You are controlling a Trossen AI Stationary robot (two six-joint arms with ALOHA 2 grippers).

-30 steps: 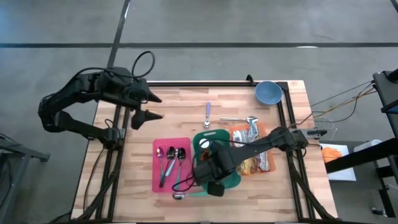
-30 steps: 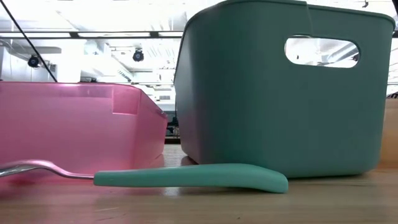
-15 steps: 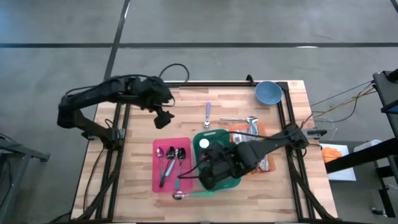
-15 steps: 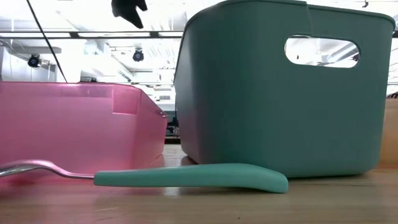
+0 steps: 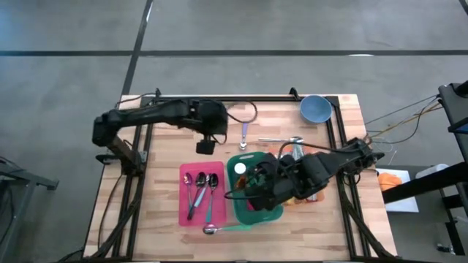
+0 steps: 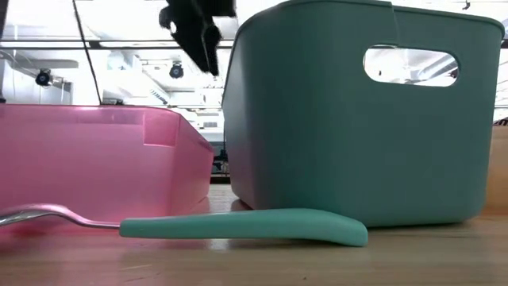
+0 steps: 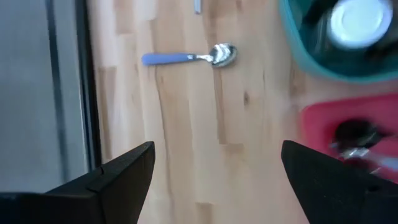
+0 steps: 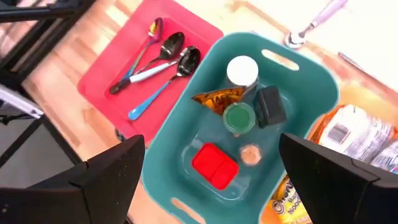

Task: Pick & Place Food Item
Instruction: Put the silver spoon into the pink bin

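Food sits in our teal plastic bin point(image 8: 186, 163): red square packet point(image 8: 214, 166), green-lidded cup point(image 8: 238, 117), orange crinkled wrapper point(image 8: 214, 98); right tool point(image 5: 256, 186) overhead, fingers apart; left tool point(image 5: 206, 143) likewise apart.

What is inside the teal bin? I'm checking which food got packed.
The bin holds a white-lidded jar, green lid, dark container, orange packet, red box and small tan item. Anything beneath them is covered.
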